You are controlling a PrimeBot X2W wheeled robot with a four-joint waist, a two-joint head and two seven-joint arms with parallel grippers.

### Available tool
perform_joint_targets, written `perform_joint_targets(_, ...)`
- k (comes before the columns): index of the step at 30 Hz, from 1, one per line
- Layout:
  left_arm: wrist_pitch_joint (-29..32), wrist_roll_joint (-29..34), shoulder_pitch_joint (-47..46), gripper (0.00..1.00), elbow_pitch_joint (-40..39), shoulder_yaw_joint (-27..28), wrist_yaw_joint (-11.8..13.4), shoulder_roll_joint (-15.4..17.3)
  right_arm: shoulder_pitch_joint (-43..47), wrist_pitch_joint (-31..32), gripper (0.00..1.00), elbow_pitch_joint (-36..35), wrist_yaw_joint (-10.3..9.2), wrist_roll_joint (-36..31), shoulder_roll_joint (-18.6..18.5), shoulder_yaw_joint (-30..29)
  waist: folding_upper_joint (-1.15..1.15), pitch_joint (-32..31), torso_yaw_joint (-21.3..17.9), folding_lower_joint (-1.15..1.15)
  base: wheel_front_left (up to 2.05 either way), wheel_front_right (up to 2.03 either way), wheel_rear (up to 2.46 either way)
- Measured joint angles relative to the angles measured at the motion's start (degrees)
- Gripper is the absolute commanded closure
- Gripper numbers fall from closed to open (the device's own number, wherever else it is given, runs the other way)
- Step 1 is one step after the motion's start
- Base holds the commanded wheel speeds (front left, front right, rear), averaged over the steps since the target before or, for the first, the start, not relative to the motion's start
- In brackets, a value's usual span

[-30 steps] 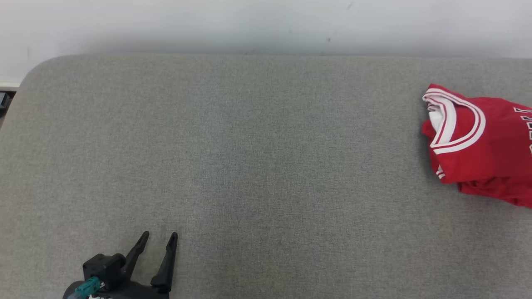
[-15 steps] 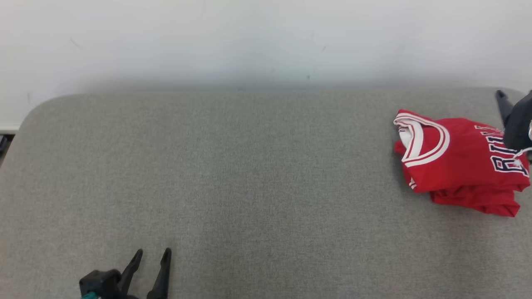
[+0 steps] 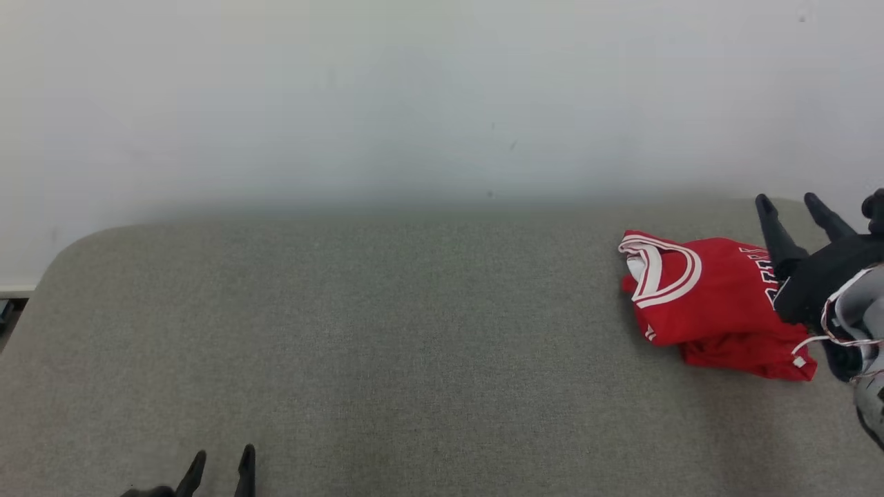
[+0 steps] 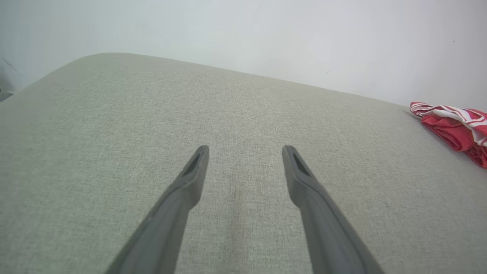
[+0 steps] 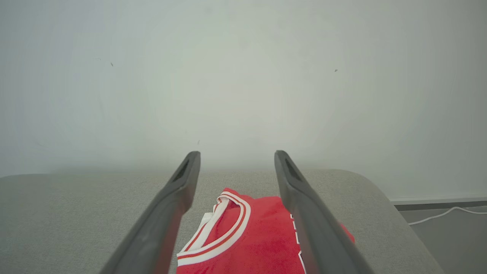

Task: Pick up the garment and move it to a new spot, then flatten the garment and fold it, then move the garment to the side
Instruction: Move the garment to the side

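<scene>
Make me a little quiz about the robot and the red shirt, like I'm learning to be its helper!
1. True or false: the red shirt lies in the middle of the gray table.
2. Which claw is nearer the shirt? A) the left claw B) the right claw
3. Fill in the missing word: both claws are ____, holding nothing.

Key
1. False. The shirt lies near the table's right end.
2. B. The right claw is right by the shirt, and the left claw is far off over bare table.
3. open
</scene>
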Motion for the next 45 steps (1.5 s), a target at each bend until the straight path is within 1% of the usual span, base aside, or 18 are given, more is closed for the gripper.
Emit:
perform_joint_targets(1,0.0,0.02,0.93,0.0,-0.19,0.25,0.33,0.18,1.05,-1.14,0.0,-1.2,0.0,0.32,0.3,-0.51,0.0,-0.44,-0.11,0.0,0.0,0.0,0.0)
perform_joint_targets(4,0.0,0.1,2.91,0.0,-0.96,1.01,1.25,0.43,4.37,-1.77,0.0,-4.72,-0.24,0.84,1.04,-0.91,0.0,-1.6,-0.51,0.0,0.0,0.0,0.0)
perform_joint_targets(8,0.0,0.34,4.18,0.0,-2.6,2.16,2.02,0.6,10.04,-1.77,0.0,-9.77,-2.35,-0.46,1.38,-0.63,0.0,-2.81,-1.25,0.0,0.0,0.0,0.0)
perform_joint_targets(12,0.0,0.67,5.54,0.0,-4.47,2.94,2.82,0.82,14.97,-1.77,0.0,-15.27,-4.68,-0.83,1.09,-1.71,0.0,-3.62,-2.11,0.0,0.0,0.0,0.0)
perform_joint_targets(14,0.0,0.75,6.27,0.0,-5.34,3.52,2.86,1.02,17.13,-1.77,0.0,-18.76,-6.24,-1.05,0.76,-3.07,0.0,-3.85,-2.52,0.0,0.0,0.0,0.0)
perform_joint_targets(17,0.0,0.96,6.38,0.0,-6.21,3.94,3.28,1.13,20.54,-1.77,0.0,-24.12,-8.77,-2.93,0.47,-3.92,0.0,-3.99,-3.05,0.0,0.0,0.0,0.0)
perform_joint_targets(19,0.0,1.29,6.44,0.0,-7.03,3.99,3.41,1.08,23.12,-1.76,0.0,-27.32,-10.85,-4.48,0.14,-4.61,0.01,-4.0,-3.21,0.01,0.0,0.0,0.0)
perform_joint_targets(20,0.0,1.75,6.53,0.0,-7.55,4.0,3.72,1.04,24.46,-1.76,0.0,-28.93,-11.57,-5.54,-0.24,-4.76,0.0,-4.0,-3.25,0.01,0.0,0.0,0.0)
perform_joint_targets(21,0.0,2.27,6.53,0.0,-7.65,4.13,3.77,1.08,25.72,-1.76,0.0,-30.52,-11.87,-6.43,-0.68,-5.02,0.01,-3.99,-3.29,0.01,0.0,0.0,0.0)
perform_joint_targets(25,0.0,2.72,7.65,0.0,-8.54,5.0,4.33,1.35,29.98,-1.76,0.0,-36.0,-12.19,-8.45,-2.01,-7.1,0.0,-3.9,-3.39,0.01,0.0,0.0,0.0)
perform_joint_targets(28,0.0,2.71,8.58,0.0,-9.05,5.47,4.34,1.49,32.83,-1.77,0.0,-39.14,-12.7,-11.47,-3.01,-7.61,0.0,-3.84,-3.41,0.01,0.0,0.0,0.0)
perform_joint_targets(32,0.0,3.15,8.6,0.0,-9.59,5.8,4.57,1.99,37.07,-1.76,0.0,-41.99,-13.14,-14.69,-3.24,-8.22,0.0,-3.68,-3.38,0.01,0.0,0.0,0.0)
perform_joint_targets(36,0.0,3.56,8.93,0.0,-10.56,6.17,4.79,2.16,39.88,-1.76,0.0,-44.19,-13.18,-17.26,-3.2,-10.47,0.0,-3.53,-3.48,0.01,0.0,0.0,0.0)
perform_joint_targets(37,0.0,3.63,9.37,0.0,-10.9,6.3,4.79,2.35,40.25,-1.76,0.0,-44.39,-13.18,-17.73,-3.19,-11.56,0.01,-3.52,-3.58,0.01,0.0,0.0,0.0)
perform_joint_targets(40,0.0,3.65,10.05,0.0,-11.31,6.71,4.93,2.48,42.17,-1.76,0.0,-43.99,-13.18,-19.16,-2.44,-17.24,0.0,-3.41,-3.75,0.01,0.0,0.0,0.0)
perform_joint_targets(42,0.0,3.65,10.08,0.0,-11.78,7.3,5.25,2.5,43.47,-1.77,0.0,-43.78,-13.19,-20.13,-1.24,-20.28,0.0,-3.35,-3.88,0.01,0.0,0.0,0.0)
perform_joint_targets(45,0.0,3.65,10.35,0.0,-12.24,7.78,5.26,2.55,44.99,-1.77,0.0,-43.68,-13.19,-21.06,0.9,-23.29,0.0,-3.24,-4.0,0.01,0.0,0.0,0.0)
